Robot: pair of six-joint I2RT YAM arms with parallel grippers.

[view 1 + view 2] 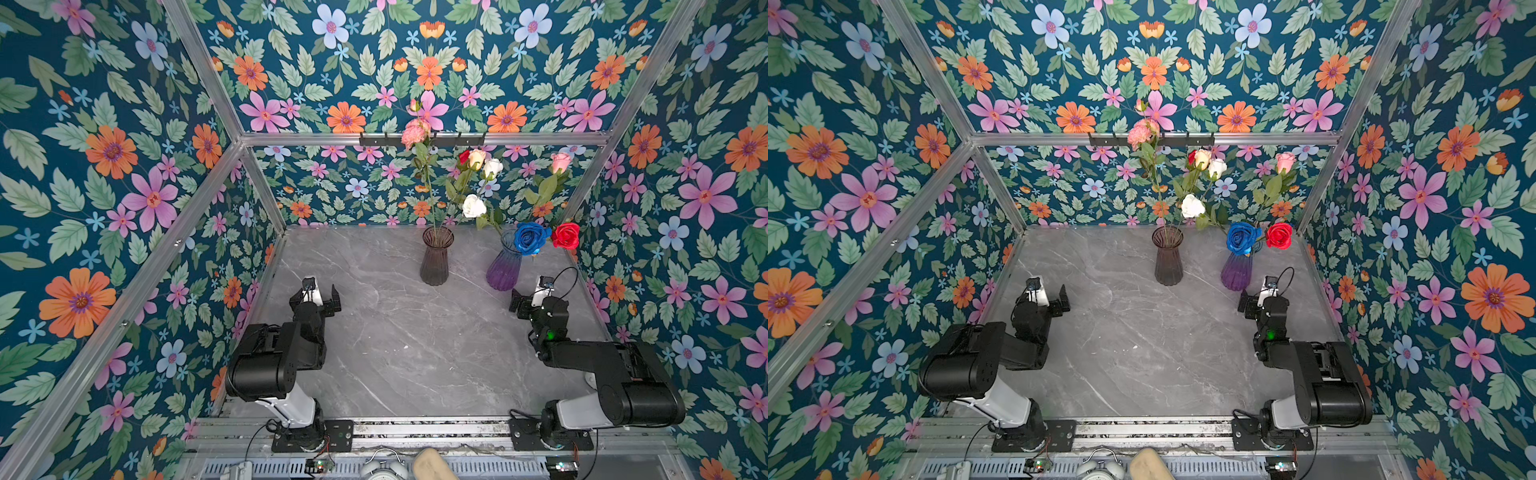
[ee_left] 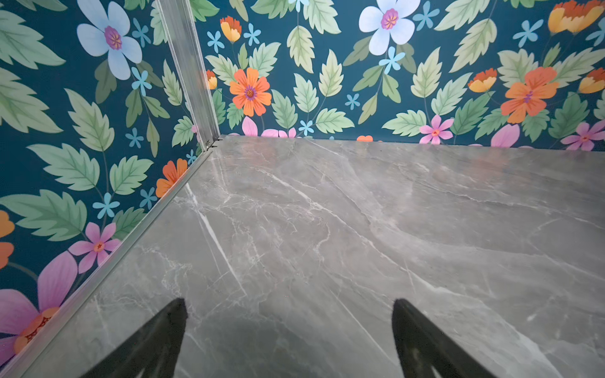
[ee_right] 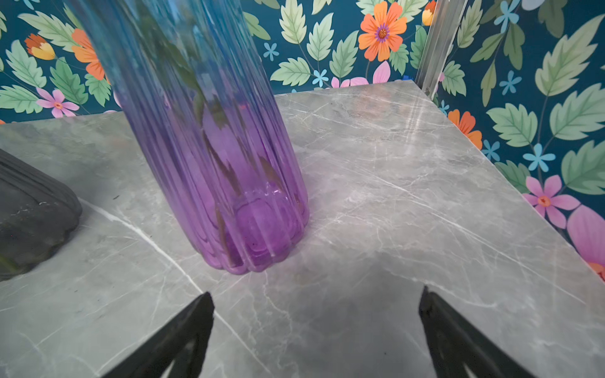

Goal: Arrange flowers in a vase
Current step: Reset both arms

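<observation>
Right wrist view has the right claw (image 3: pixel 316 294) spread wide and empty, low over the desk (image 3: pixel 393 196), just short of the purple vase (image 3: pixel 222 163). Most flowers (image 1: pixel 531 237) stand in that vase. One frilly pink bloom (image 1: pixel 413 134) stands in the dark vase (image 1: pixel 436 257) nearby. I judge no rose needs moving across next, as every flower already stands in a vase. The left claw (image 2: pixel 288 302) gapes empty, and both arms sit folded low.
</observation>
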